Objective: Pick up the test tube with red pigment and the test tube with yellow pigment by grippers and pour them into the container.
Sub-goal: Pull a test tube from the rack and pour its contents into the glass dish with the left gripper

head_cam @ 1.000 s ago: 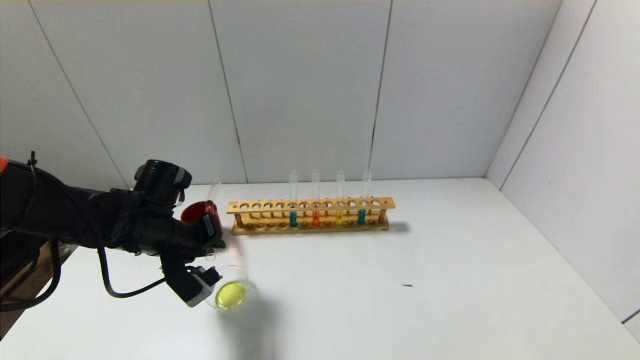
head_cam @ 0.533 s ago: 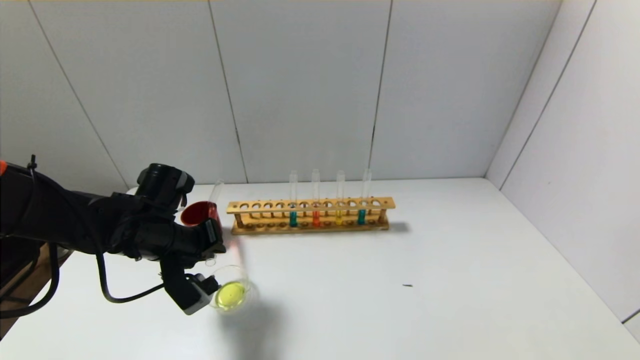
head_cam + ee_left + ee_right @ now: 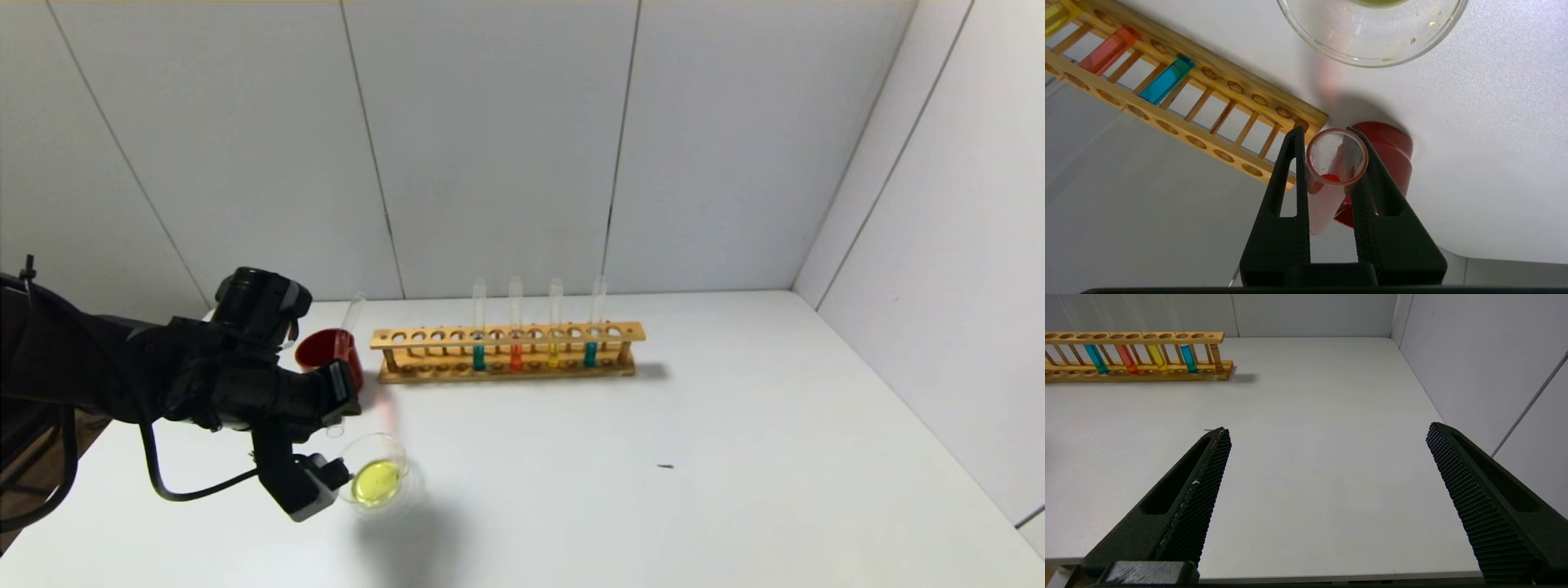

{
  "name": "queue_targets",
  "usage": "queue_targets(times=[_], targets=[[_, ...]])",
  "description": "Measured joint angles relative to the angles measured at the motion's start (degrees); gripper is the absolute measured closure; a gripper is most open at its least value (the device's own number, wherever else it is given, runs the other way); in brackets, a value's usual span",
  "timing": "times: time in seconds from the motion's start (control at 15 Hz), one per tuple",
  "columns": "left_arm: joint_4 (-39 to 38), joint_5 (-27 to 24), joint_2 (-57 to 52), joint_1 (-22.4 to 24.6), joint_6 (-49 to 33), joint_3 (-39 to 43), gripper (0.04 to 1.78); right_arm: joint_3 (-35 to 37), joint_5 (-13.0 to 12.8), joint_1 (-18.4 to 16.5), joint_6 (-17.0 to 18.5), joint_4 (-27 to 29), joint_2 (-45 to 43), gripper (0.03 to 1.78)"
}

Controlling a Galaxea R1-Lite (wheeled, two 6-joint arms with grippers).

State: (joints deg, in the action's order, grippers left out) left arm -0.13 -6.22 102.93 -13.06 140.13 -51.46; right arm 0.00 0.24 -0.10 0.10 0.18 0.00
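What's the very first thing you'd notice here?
The black left gripper at the table's left, pinching a glass test tube with a little red liquid inside. Just beside it sits a clear container with a yellow puddle, and behind it a dark red cup. Farther back, a wooden rack holds teal, red and yellow tubes.

The rack (image 3: 508,354) stands at the back of the bench (image 3: 653,490), four tubes upright in it; the cup (image 3: 328,353) sits just left of the rack. The container (image 3: 376,481) lies in front of the cup, nearer the robot; the left hand (image 3: 331,408) hangs between them.
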Motion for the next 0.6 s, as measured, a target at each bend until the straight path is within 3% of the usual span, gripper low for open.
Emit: queue_targets(times=[0.6], targets=[[0.0,3.8,-0.9,-1.9,1.9,0.1,1.48,0.0,0.0,0.0,0.0,0.0,0.0,0.06]])
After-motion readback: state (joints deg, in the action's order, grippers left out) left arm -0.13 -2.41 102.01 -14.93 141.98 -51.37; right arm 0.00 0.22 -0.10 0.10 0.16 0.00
